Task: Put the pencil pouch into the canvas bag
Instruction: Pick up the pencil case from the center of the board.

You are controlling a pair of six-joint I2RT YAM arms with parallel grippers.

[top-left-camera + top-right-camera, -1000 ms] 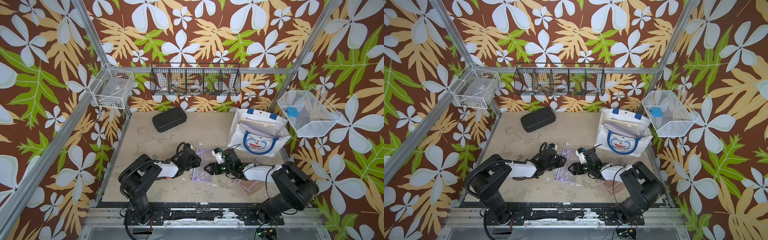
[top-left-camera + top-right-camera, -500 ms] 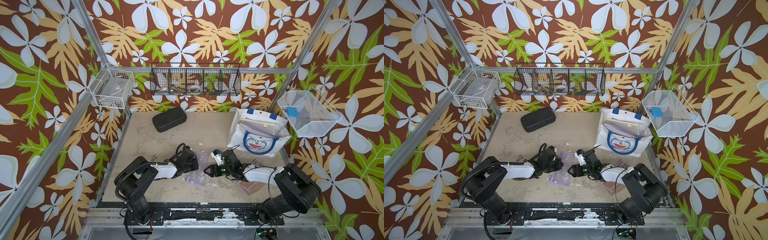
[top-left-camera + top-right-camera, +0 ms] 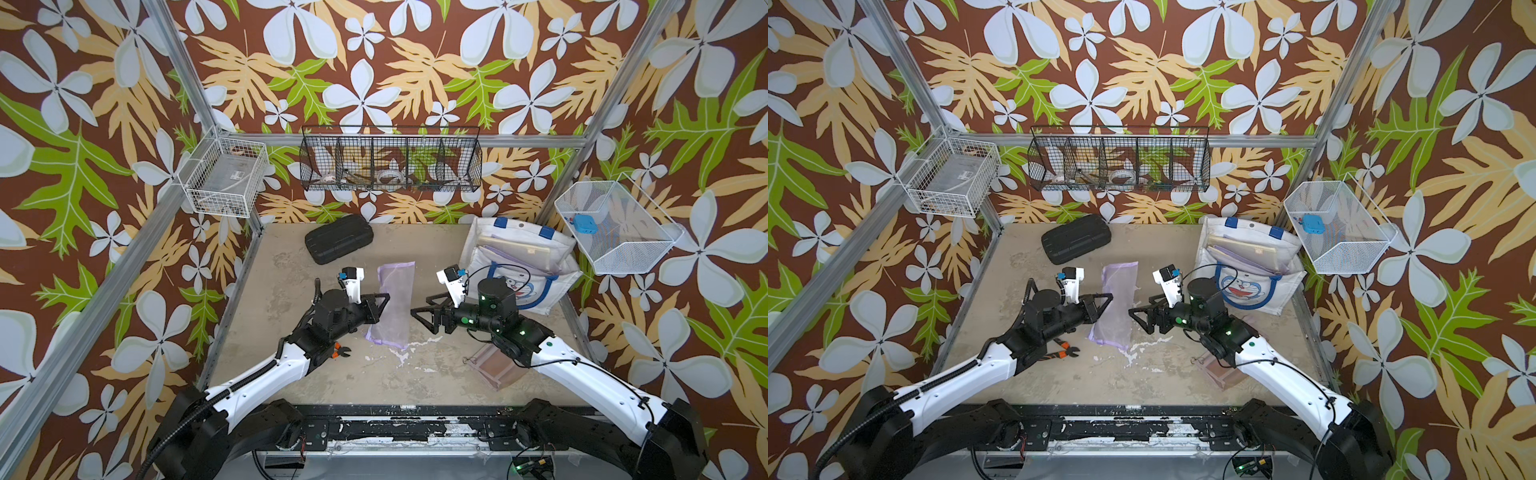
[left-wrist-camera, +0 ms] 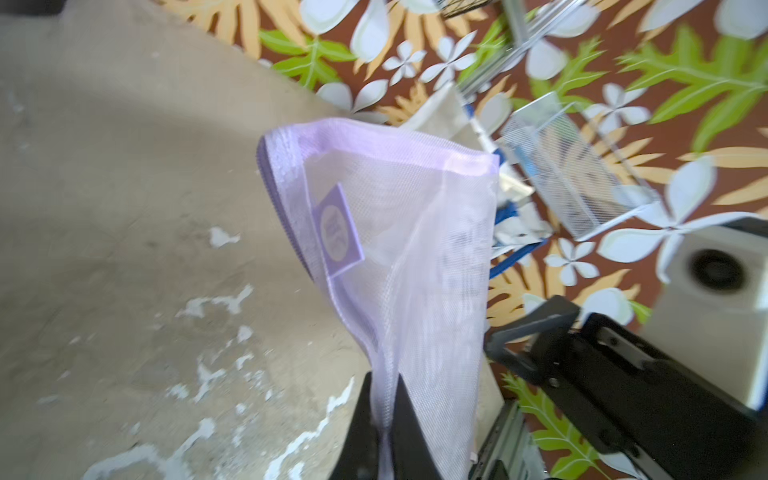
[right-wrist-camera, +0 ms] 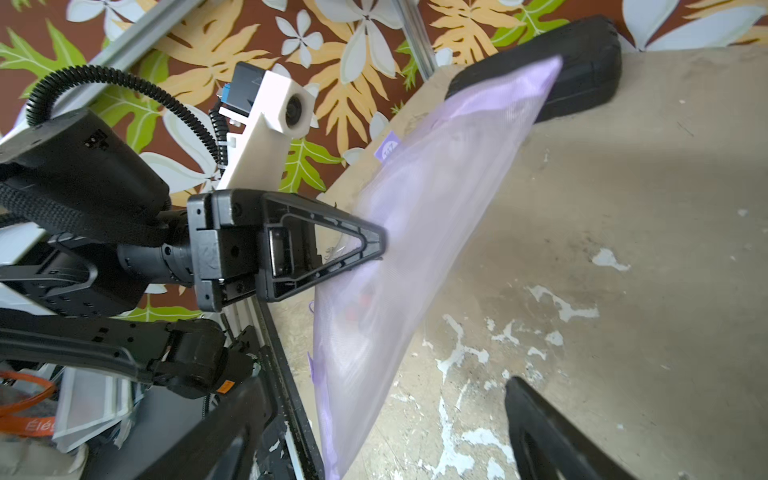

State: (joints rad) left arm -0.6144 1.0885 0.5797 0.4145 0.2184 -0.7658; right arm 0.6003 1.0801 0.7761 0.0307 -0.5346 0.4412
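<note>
Left end effector is clamping together on one long edge of the lilac mesh pencil pouch. I am holding the pouch over the middle of the counter, between my two arms. I cannot tell whether its near end is touching the surface. Right end effector is standing wide apart just beside the pouch's opposite edge, gripping nothing. Canvas bag is sitting at the far right corner, well apart from the pouch. Black hard case is lying at the back
</note>
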